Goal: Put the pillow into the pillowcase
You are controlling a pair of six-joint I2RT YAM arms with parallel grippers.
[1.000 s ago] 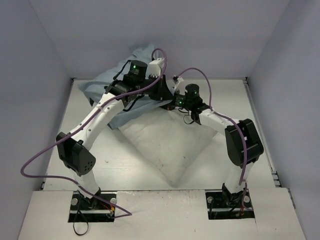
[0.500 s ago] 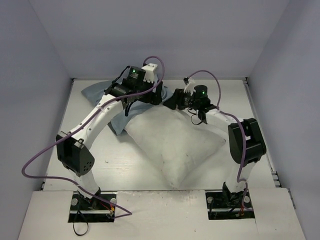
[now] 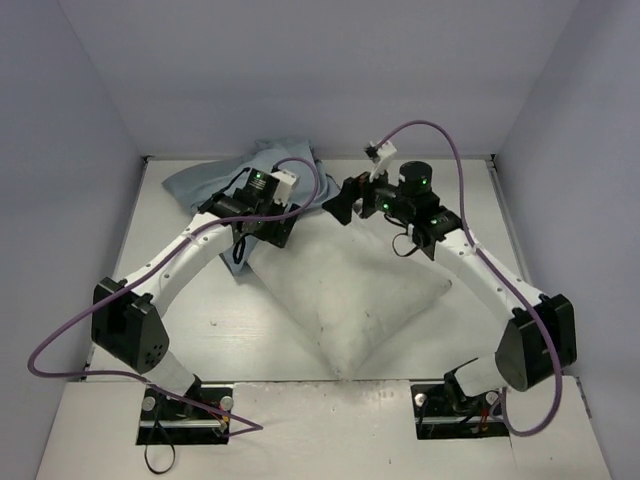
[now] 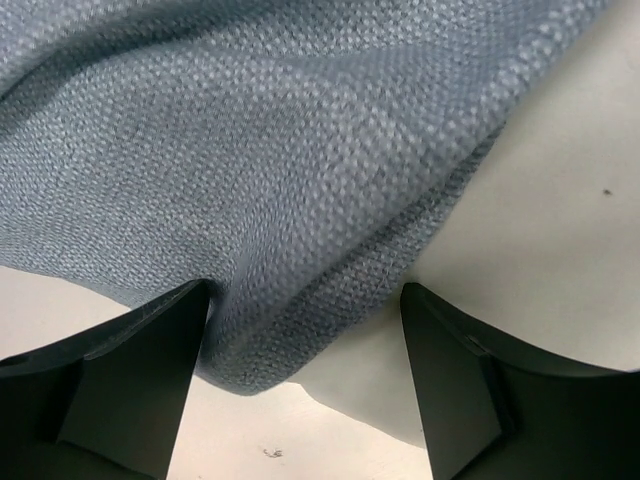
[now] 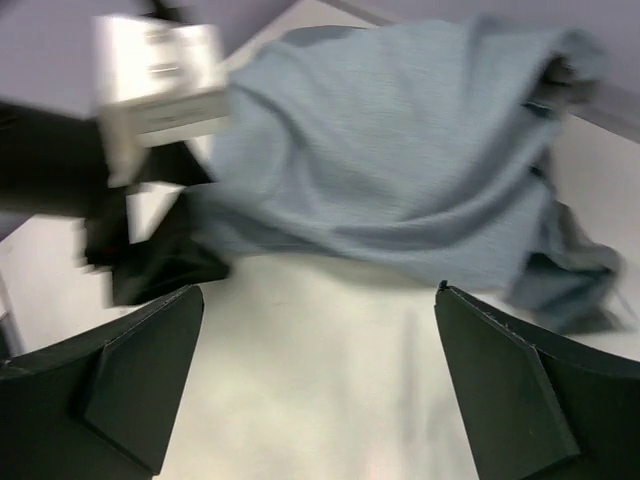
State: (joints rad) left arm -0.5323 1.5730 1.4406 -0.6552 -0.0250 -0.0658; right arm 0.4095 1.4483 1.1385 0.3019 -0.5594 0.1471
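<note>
My 2 grippers gape wide, holding nothing: left gripper (image 4: 303, 295) straddles a pillowcase (image 4: 300, 140) fold, probably to grip its edge; right gripper (image 5: 318, 292) hovers over the uncovered pillow (image 5: 330, 400).

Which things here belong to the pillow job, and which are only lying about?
For the job:
pillow
pillowcase
left gripper, open, with a pillowcase fold between its fingers
right gripper, open above the pillow

Not for it:
table
purple cables on the arms
</note>
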